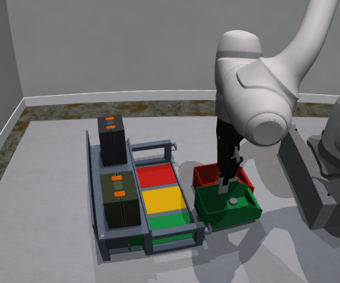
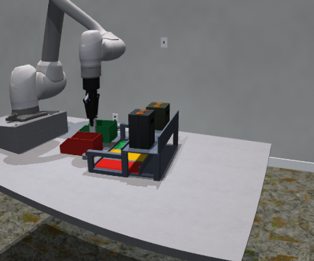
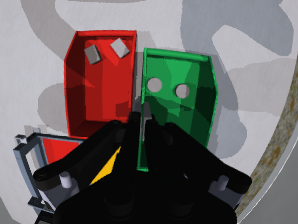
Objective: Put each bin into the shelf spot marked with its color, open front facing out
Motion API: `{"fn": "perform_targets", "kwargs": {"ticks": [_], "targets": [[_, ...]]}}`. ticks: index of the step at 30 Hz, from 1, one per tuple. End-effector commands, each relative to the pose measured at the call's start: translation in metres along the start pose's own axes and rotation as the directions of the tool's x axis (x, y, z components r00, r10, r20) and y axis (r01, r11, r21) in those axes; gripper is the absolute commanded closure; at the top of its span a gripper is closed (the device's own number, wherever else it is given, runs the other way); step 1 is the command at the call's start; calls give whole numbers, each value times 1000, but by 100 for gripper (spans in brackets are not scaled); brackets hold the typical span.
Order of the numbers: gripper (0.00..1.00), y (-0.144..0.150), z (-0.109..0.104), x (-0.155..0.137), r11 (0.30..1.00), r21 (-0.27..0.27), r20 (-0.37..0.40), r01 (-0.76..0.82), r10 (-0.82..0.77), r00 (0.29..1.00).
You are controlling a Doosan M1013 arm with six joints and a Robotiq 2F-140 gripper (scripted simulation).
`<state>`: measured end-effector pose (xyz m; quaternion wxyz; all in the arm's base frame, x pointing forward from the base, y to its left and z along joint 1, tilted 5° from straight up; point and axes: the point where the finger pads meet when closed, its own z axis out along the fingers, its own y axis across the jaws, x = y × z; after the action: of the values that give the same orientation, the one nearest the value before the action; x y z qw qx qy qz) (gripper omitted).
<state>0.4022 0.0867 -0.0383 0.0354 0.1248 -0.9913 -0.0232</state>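
Gripper (image 1: 224,188): points straight down; its jaws are nearly shut and pinch the thin wall of the green bin, the wall on the side toward the red bin, as the wrist view shows.
Green bin (image 1: 227,208): it is right beside the shelf, at the end with the green mark, and its corner is very near the shelf's front corner post. Whether it rests on the table or is lifted a little, I cannot tell.
Green bin, axis: its long side runs away from the shelf; the lower front wall is on the far side from the shelf.
Green bin, contents: two round grey parts (image 3: 168,88) lie inside.
Red bin (image 1: 206,176): on the table just beside the shelf, next to the green bin and parallel to it; two square grey parts (image 3: 107,51) lie in it.
Shelf (image 1: 177,230): lower level has red (image 1: 155,174), yellow (image 1: 163,198) and green (image 1: 171,219) marks in a row.
Shelf, upper board: a black case (image 1: 112,141) and an olive case (image 1: 120,200) with orange latches.
Writing: none can be read.
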Motion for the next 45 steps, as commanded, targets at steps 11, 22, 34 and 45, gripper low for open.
{"fn": "perform_targets", "kwargs": {"ticks": [11, 22, 34, 45], "targets": [[90, 0, -1, -1, 1000, 0, -17, 0, 0, 1000], [90, 0, -4, -4, 1000, -1, -99, 0, 0, 995], [90, 0, -6, -7, 1000, -2, -159, 0, 0, 987], [90, 0, -6, -7, 1000, -2, -165, 0, 0, 986]]}}
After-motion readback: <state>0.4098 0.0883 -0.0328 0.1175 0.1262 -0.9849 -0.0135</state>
